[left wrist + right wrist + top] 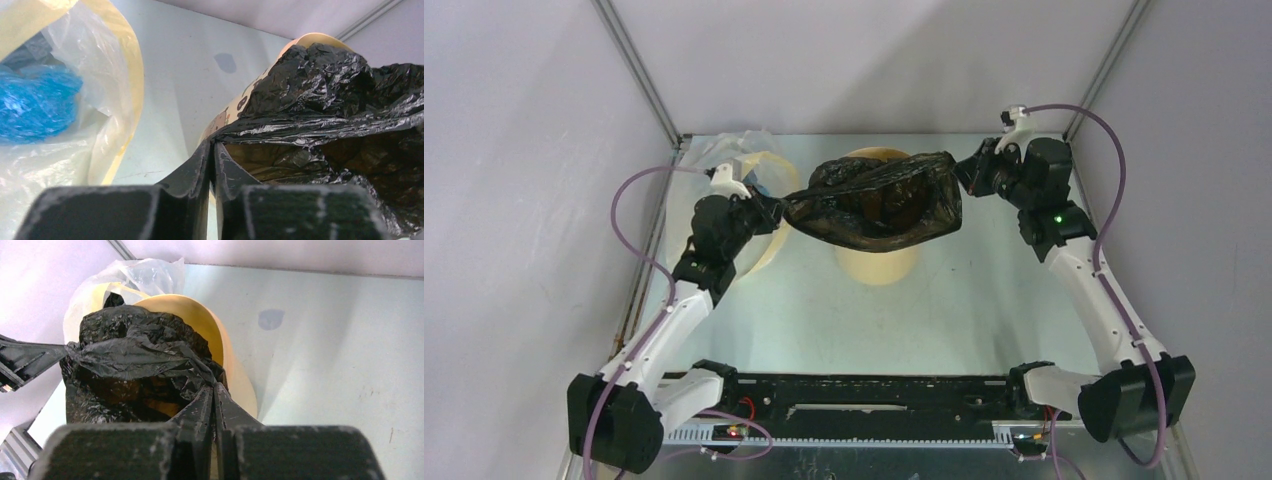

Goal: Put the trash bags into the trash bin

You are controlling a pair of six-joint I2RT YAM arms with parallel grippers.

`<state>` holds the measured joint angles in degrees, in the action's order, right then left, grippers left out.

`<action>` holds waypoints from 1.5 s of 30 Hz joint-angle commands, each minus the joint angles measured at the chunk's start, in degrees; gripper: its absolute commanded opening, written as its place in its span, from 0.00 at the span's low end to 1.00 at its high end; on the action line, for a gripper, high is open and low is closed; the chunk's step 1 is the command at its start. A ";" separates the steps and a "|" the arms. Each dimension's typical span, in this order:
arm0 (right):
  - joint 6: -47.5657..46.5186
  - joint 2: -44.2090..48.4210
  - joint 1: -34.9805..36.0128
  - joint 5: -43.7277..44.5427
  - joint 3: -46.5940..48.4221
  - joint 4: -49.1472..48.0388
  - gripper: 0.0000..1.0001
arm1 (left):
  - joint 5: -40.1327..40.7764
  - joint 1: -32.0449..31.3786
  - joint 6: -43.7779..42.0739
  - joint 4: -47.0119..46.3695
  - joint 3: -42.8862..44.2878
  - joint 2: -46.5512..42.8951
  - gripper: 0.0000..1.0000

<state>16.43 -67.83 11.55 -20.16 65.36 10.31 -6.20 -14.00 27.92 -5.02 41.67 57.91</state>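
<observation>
The black trash bag (879, 198) hangs stretched open between both grippers, over the yellow-orange trash bin (879, 262) in the middle of the table. My left gripper (786, 208) is shut on the bag's left edge; its jaws pinch the film in the left wrist view (214, 145). My right gripper (961, 172) is shut on the bag's right edge, as the right wrist view (215, 386) shows. The bag (325, 100) covers most of the bin's rim (280, 55); the bin's far inner wall (200, 320) shows behind the bag (135, 350).
A clear translucent bag (746, 165) with a pale-yellow band and a blue lump (35, 100) lies at the back left, just behind my left gripper. Grey walls with metal corner posts close in the table at left, right and back.
</observation>
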 commanded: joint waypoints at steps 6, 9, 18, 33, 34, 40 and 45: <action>5.30 -6.53 -3.29 -2.24 4.95 -4.95 0.00 | -0.26 0.29 -1.10 -1.68 5.81 4.07 0.00; 6.53 -8.65 -4.53 -1.99 5.82 -5.36 0.00 | -0.15 0.29 -1.26 -1.68 6.74 5.15 0.00; 7.85 -16.64 -5.58 -1.12 9.75 -3.22 0.00 | -1.67 0.28 -1.24 -2.42 9.55 9.68 0.01; 7.73 -29.85 -3.30 -5.33 14.87 4.47 0.00 | -6.90 0.29 -0.36 -1.05 16.68 21.89 0.12; 7.64 -29.75 -2.87 -5.29 14.47 4.42 0.00 | -7.59 0.29 -0.33 -1.05 17.52 22.62 0.12; 8.52 -25.79 1.27 -3.34 9.57 3.16 0.00 | -14.91 0.29 0.65 -2.05 22.26 28.24 0.15; 10.59 -20.16 4.11 -0.52 3.80 1.13 0.00 | -24.14 0.29 2.23 -4.97 24.79 32.92 0.16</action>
<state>25.02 -94.00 13.85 -22.46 72.31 14.39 -21.17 -14.00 28.62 -6.50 63.59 88.42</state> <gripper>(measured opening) 0.007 0.156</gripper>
